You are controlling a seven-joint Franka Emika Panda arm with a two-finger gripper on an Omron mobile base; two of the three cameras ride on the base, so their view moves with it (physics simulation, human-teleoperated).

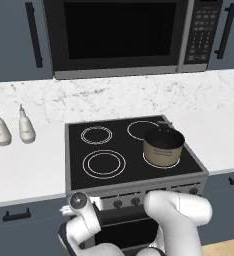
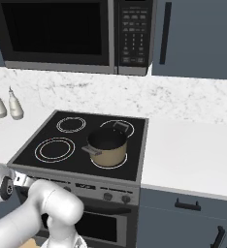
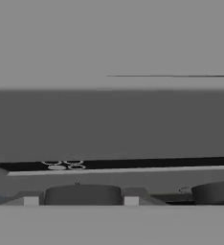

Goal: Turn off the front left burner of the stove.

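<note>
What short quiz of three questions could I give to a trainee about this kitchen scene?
1. True or false: the front left burner glows as a solid red disc.
2. Which burner of the stove does the pot stand on? A) front left B) front right C) rear left
3. Fill in: the two white bottles stand on the counter to the ____ of the stove.

Key:
1. False; it shows two thin white rings on the black glass.
2. B.
3. Left.
</note>
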